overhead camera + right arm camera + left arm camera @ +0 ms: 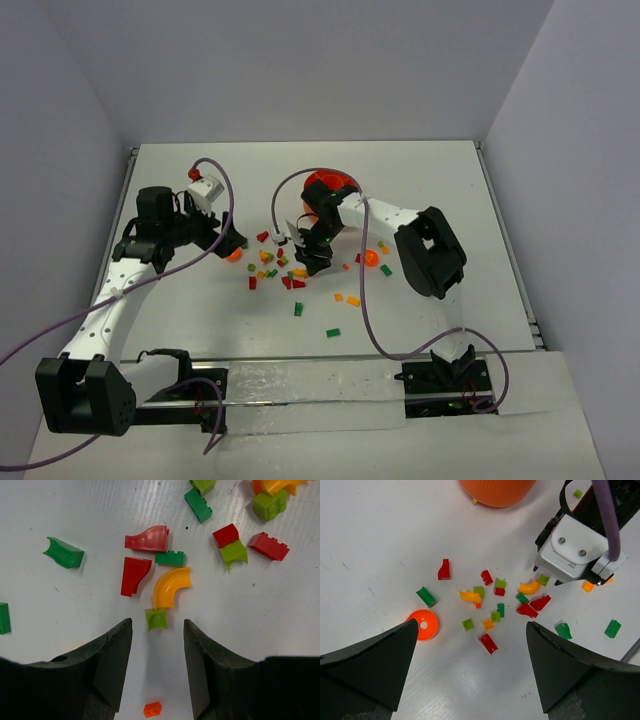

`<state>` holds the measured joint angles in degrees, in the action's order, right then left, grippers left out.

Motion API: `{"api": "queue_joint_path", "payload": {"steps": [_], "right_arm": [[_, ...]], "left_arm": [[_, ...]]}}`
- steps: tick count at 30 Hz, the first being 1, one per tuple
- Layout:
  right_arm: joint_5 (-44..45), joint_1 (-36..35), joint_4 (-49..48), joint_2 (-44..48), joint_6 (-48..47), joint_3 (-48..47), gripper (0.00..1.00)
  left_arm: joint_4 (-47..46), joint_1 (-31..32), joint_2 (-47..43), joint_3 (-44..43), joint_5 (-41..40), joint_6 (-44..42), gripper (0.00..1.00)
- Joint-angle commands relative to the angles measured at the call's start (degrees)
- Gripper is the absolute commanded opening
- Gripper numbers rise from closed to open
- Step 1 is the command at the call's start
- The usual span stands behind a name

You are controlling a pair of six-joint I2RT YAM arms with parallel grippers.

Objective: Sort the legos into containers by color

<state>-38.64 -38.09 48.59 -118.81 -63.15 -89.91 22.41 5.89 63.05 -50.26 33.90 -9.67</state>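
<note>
Right fingers (112, 665) stand parted, a light-green lego (156, 619) between their tips.

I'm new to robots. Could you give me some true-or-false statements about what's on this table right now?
1. The left hand is wide open and empty. True.
2. The right hand grips a brick. False: its fingers are open and empty; the curved yellow piece lies just ahead.
3. Everything is sorted away. False: many bricks lie loose on the table, outside the orange bowl.
4. A round orange disc lies by the left hand. True.
</note>
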Motion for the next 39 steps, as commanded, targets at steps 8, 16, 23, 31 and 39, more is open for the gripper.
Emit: {"api": "queue_joint_path", "payload": {"steps": [8,16,23,31,39], "right_arm": [[1.6,-1.8,5.3,-3.9,-0.7,-5.4,0.53],[2.3,-2.0,6.0,-5.9,0.5,-7.5,0.45],[2.0,-2.1,6.0,-4.4,1.3,-7.0,0.19],[0.0,-0.1,4.9,4.6,6.1,-1.9,0.02],[-15.0,4.8,-2.6,10.9,30.1,-1.5,0.00]], "left_arm": [[-3.4,-0.2,0.6,0.7,1.0,-1.1,0.99],[-3.7,-0.2,0.8,1.3,0.4,-1.2,0.99],[-4.1,-0.2,0.7,1.7,1.4,-1.3,0.99],[-6.0,-0.2,-0.1,3.2,6.3,5.0,0.93],[-11.4,0.0,1.6,5.8,11.1,25.5,0.82]]}}
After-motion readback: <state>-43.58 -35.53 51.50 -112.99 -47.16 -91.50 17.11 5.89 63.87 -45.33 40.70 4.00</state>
